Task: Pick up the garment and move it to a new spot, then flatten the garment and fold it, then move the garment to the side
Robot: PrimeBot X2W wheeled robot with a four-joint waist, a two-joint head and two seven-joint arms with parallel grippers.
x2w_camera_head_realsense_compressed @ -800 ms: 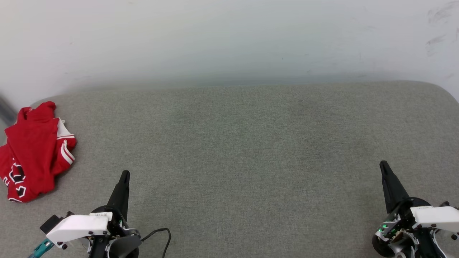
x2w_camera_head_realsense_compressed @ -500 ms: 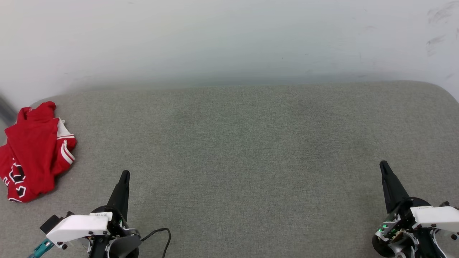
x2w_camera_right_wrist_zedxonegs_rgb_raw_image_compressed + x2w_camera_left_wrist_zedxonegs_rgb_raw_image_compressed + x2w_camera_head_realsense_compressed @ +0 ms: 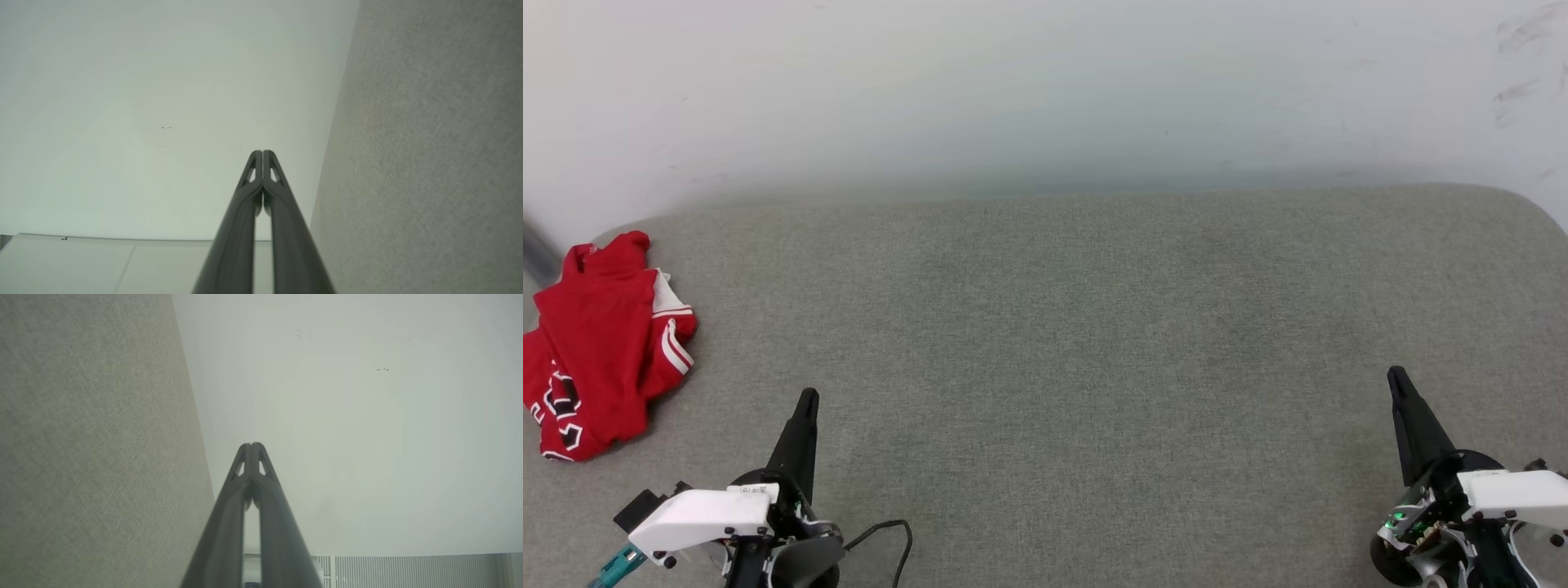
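Note:
The garment point(image 3: 596, 343), a red jersey with white sleeve trim and part of its black lettering showing, lies bunched at the far left edge of the grey fabric surface point(image 3: 1078, 343). My left gripper point(image 3: 807, 398) rests shut at the lower left, to the right of the garment and apart from it, holding nothing. At the lower right my right gripper point(image 3: 1395, 374) is shut and empty too. In the left wrist view the left gripper point(image 3: 252, 446) has its fingertips pressed together. The right gripper point(image 3: 262, 152) looks the same in the right wrist view.
A pale wall point(image 3: 1045, 90) stands right behind the grey surface. The surface has rounded far corners, and its left edge runs close by the garment. A black cable point(image 3: 886, 531) loops beside my left wrist.

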